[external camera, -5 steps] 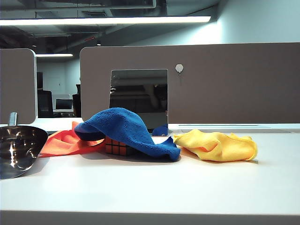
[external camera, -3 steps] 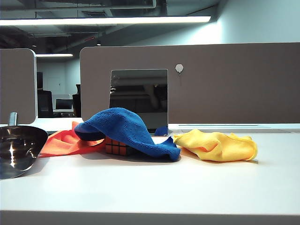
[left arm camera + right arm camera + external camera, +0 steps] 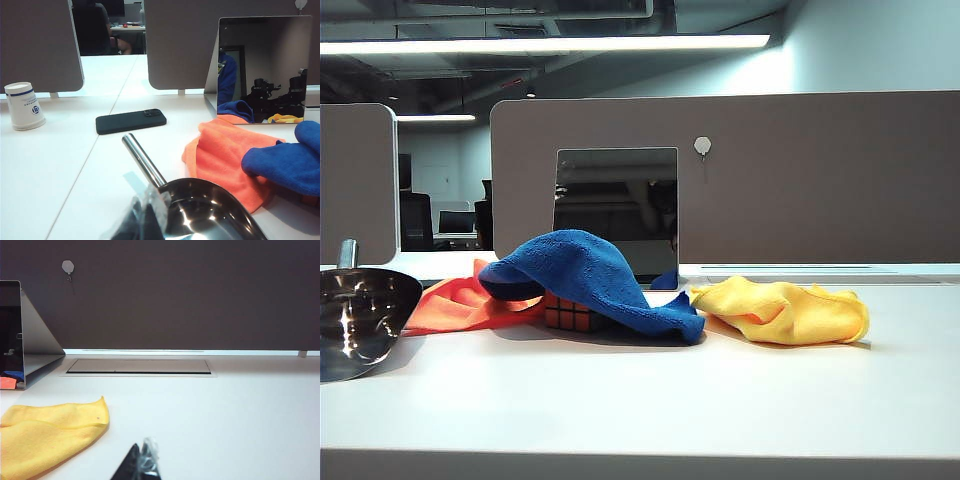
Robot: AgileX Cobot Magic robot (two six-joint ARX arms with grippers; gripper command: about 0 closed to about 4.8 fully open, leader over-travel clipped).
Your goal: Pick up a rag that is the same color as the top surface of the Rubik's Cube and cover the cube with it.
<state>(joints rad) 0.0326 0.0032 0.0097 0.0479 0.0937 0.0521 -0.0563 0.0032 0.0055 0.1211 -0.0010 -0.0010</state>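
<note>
The left tool (image 3: 142, 220) is seen closed and empty just beside a steel scoop (image 3: 200, 210). Beyond it, past the orange cloth (image 3: 220, 155), the blue rag (image 3: 590, 280) is draped over the Rubik's Cube (image 3: 568, 313). The right tool (image 3: 142, 465), apparently closed, is held near the yellow cloth (image 3: 45, 435).

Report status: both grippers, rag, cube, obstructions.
Left gripper shut, by metal scoop. Right gripper shut, near yellow cloth. Blue rag draped over Rubik's Cube. Nothing obstructing.

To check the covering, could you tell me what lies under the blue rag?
Under the rag the Rubik's Cube shows only part of its red front; its top is hidden.
</note>
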